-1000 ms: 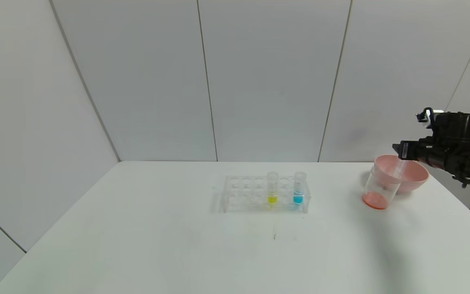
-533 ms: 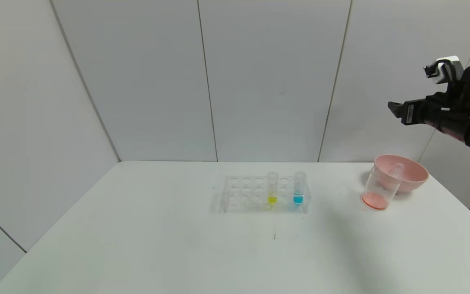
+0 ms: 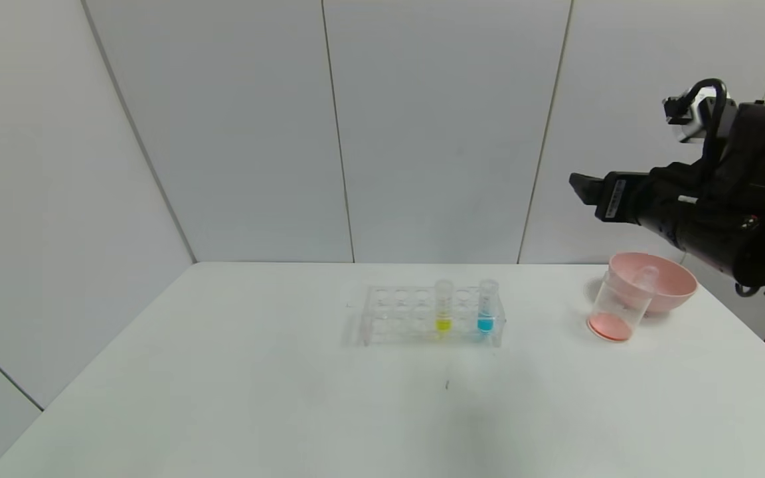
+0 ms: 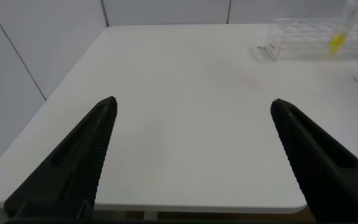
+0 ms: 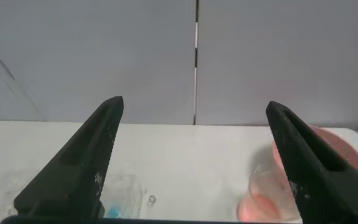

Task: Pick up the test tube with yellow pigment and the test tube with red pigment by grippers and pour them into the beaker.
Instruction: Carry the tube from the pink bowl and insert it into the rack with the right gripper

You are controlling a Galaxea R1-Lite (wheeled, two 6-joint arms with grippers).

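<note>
The yellow-pigment test tube (image 3: 443, 307) stands upright in the clear rack (image 3: 396, 317), next to a blue-bottomed tube (image 3: 487, 307). The beaker (image 3: 613, 309) stands at the right with orange-red liquid in its bottom. A clear tube (image 3: 646, 274) with no colour showing leans in the pink bowl (image 3: 671, 285) behind the beaker. My right gripper (image 3: 582, 187) is open and empty, high in the air above and left of the beaker. In the right wrist view (image 5: 194, 102) the beaker (image 5: 269, 199) lies below it. My left gripper (image 4: 192, 101) is open and empty over the table's near left corner.
The rack has several empty holes. The left wrist view shows the rack (image 4: 291, 40) and yellow tube (image 4: 337, 40) far off. The table's right edge runs just past the pink bowl. White wall panels stand close behind the table.
My right gripper let go of the clear tube, which stays in the pink bowl. The gripper rose, then moved left and a little lower, open.
</note>
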